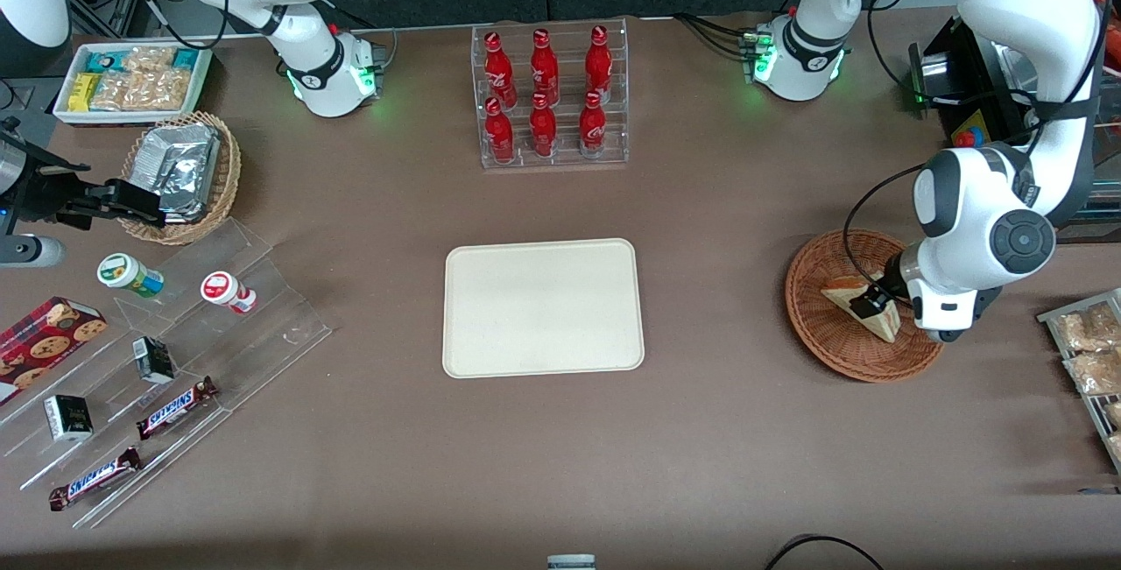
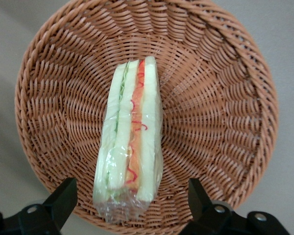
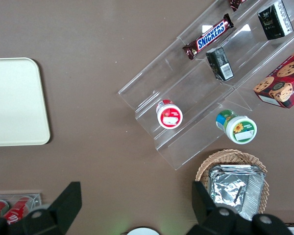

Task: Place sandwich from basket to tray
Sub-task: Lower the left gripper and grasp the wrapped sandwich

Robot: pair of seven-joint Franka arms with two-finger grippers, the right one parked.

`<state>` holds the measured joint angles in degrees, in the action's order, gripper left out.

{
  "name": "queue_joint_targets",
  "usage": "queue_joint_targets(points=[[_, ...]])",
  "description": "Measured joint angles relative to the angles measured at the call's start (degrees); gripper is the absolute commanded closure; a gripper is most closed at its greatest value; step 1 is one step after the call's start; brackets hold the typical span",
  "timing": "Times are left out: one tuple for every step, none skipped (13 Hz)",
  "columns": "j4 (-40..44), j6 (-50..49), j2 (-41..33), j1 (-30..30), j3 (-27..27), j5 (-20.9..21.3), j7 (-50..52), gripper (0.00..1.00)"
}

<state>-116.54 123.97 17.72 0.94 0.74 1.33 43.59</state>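
Observation:
The sandwich point(image 1: 842, 295) is a wedge of pale bread with red-orange and green filling, wrapped in clear film, and it lies in the round reddish-brown wicker basket point(image 1: 801, 307) toward the working arm's end of the table. My left gripper point(image 1: 874, 300) hangs low over the basket, open. In the left wrist view the gripper point(image 2: 131, 185) has one black finger point(image 2: 63, 196) on each side of the sandwich's point(image 2: 132, 142) wrapped end, both apart from it, with the basket's weave point(image 2: 210, 98) underneath. The cream tray point(image 1: 543, 307) lies bare mid-table.
A clear rack of red bottles point(image 1: 550, 97) stands farther from the front camera than the tray. Toward the parked arm's end are a tan basket of foil packets point(image 1: 179, 172), a white snack bin point(image 1: 131, 80) and an acrylic stand with snacks point(image 1: 175, 360). Snack packs point(image 1: 1086, 351) lie beside the basket.

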Motion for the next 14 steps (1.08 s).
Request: queue_joint_targets(points=[[-0.1,0.4,0.6,0.0,0.1,0.0,0.0,0.0],[-0.1,1.2,1.4,0.0,0.2,0.0,0.0,0.0],[-0.2,2.4,2.3,0.0,0.3,0.0,0.0,0.0],[-0.4,3.6,3.1,0.0,0.4,0.0,0.0,0.0],[-0.7,5.1,4.0,0.0,0.5,0.0,0.0,0.0],[-1.2,6.7,4.7,0.0,0.9,0.1,0.0,0.0],[-2.0,8.4,5.1,0.0,1.3,0.1,0.0,0.1],[-2.5,9.6,5.5,0.0,1.6,0.1,0.0,0.46],[-2.8,10.1,5.6,0.0,1.8,0.1,0.0,0.76],[-2.9,10.3,5.7,0.0,1.9,0.1,0.0,0.93],[-2.9,10.3,5.6,0.0,1.8,0.1,0.0,0.97],[-2.8,10.4,5.6,0.0,1.8,0.1,0.0,1.0],[-2.6,10.4,5.4,0.0,1.8,0.1,0.0,1.0],[-2.3,10.4,5.1,0.0,1.9,0.1,0.0,1.0]])
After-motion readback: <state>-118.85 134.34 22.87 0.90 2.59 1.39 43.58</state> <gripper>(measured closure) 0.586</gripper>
